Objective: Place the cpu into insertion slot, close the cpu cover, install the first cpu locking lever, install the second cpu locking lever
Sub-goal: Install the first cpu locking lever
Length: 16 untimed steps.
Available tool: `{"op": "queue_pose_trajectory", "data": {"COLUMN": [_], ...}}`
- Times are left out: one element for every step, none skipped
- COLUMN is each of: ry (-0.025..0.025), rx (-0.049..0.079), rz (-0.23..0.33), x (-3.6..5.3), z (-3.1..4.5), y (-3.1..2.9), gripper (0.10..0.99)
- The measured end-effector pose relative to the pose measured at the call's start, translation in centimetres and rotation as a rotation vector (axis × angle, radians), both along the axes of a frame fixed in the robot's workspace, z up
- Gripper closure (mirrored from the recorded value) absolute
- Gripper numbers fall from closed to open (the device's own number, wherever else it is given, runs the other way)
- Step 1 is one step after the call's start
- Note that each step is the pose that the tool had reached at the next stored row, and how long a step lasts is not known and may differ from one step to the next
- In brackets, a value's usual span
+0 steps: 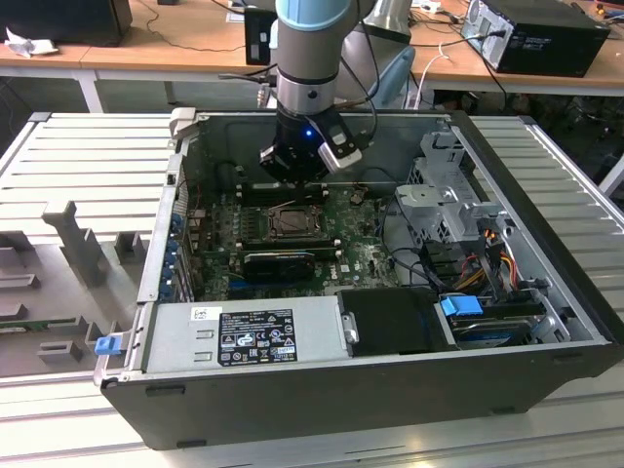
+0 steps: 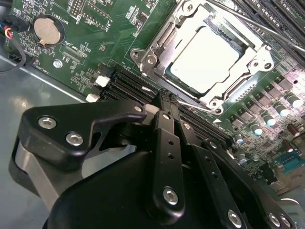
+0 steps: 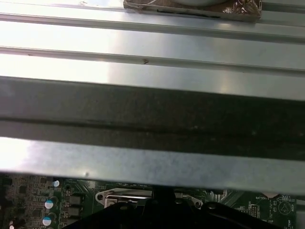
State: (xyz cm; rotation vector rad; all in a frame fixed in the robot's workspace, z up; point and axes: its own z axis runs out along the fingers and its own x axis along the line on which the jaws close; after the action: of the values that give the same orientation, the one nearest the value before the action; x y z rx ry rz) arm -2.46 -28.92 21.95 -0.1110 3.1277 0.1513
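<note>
In the exterior view my gripper (image 1: 297, 166) hangs inside the open computer case, just behind the insertion slot (image 1: 292, 222) on the green motherboard. The second wrist view shows the cpu (image 2: 205, 59), a pale square face, lying in the slot. The cpu cover (image 2: 155, 52), a grey metal frame, lies flat around it. A thin wire locking lever (image 2: 195, 104) runs along the socket edge nearest my fingertips. The black gripper (image 2: 167, 98) is shut, holds nothing, and its tip sits just beside that edge. In the first wrist view the socket frame (image 3: 124, 198) peeks out below the case wall.
Black memory slots (image 2: 126, 86) lie under the fingers, with a coin battery (image 2: 47, 29) off to one side. The power supply (image 1: 244, 336) fills the case's near side. The drive cage (image 1: 439, 195) and cables stand at the exterior view's right. A metal case wall (image 3: 152, 109) is close by.
</note>
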Motion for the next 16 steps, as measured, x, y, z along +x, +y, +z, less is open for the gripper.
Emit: {"op": "queue_pose_trajectory", "data": {"ry": [0.0000, -0.0001, 0.0000, -0.0001, -0.0003, -0.0003, -0.0002, -0.0001, 0.0001, 0.0000, -0.0001, -0.0001, 0.0000, 0.0001, 0.0000, -0.0001], "rx": [0.000, 0.000, 0.000, 0.000, 0.000, 0.000, 0.000, 0.000, 0.000, 0.000, 0.000, 0.000, 0.000, 0.000, 0.000, 0.000], "rz": [0.000, 0.000, 0.000, 0.000, 0.000, 0.000, 0.000, 0.000, 0.001, 0.001, 0.002, 0.003, 0.004, 0.006, 0.009, 0.010], "x": [0.00, 0.00, 0.00, 0.00, -0.02, -0.03, -0.03, -0.03, -0.03, -0.03, -0.03, -0.02, 0.04, 0.10, 0.25, 0.36], "z": [0.08, 0.15, 0.23, 0.33, 0.34, 0.35, 0.35, 0.36, 0.35, 0.32, 0.27, 0.21, 0.16, 0.12, 0.05, 0.01], "y": [0.00, 0.00, 0.00, 0.00, 0.01, 0.01, 0.00, 0.00, 0.00, 0.00, 0.01, 0.02, 0.03, 0.06, 0.11, 0.14], "gripper": [0.980, 0.980, 0.980, 0.980, 0.980, 0.980, 0.980, 0.980, 0.980, 0.980, 0.980, 0.980, 0.980, 0.980, 0.980, 0.980]}}
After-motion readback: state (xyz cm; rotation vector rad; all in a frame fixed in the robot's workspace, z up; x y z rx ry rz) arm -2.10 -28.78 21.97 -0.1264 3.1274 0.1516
